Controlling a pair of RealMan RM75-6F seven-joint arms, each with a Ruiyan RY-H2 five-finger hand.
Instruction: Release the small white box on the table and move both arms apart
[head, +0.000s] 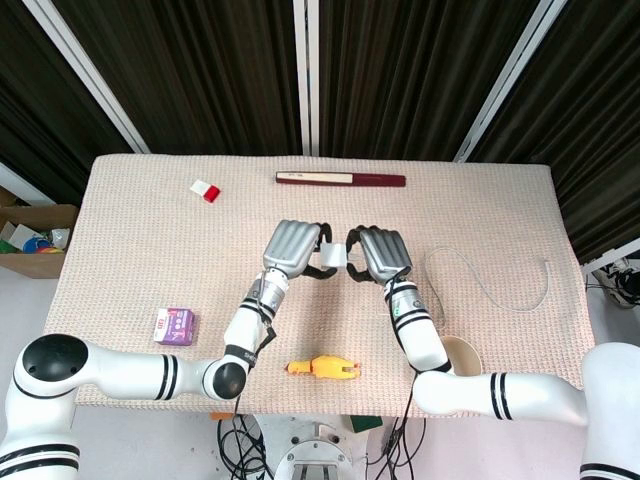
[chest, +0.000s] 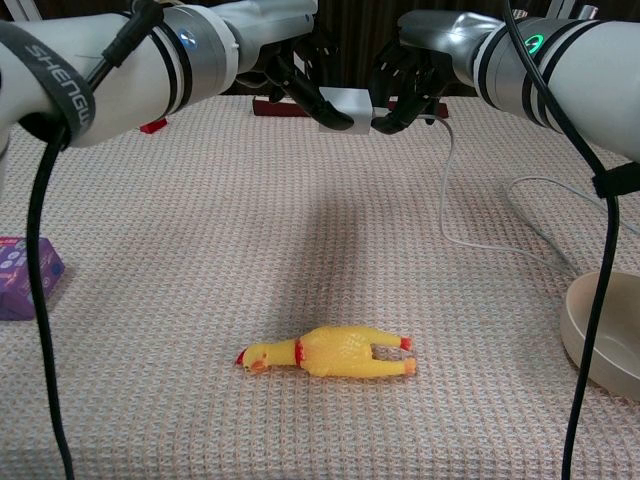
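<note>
The small white box (head: 333, 256) hangs above the middle of the table, pinched in my left hand. My left hand (head: 293, 247) grips its left side and my right hand (head: 383, 252) holds the white cable's plug at its right side, fingers curled toward each other. In the chest view the white box (chest: 350, 104) is clearly lifted off the cloth, with a faint shadow below it. There the left hand (chest: 298, 72) and the right hand (chest: 412, 76) close in on it from either side. The fingers hide little of the box.
A yellow rubber chicken (head: 322, 368) lies near the front edge. A purple packet (head: 175, 325) sits front left, a beige cup (head: 462, 355) front right, a white cable (head: 490, 285) to the right. A dark red long box (head: 340, 179) and a small red-white item (head: 206, 189) lie at the back.
</note>
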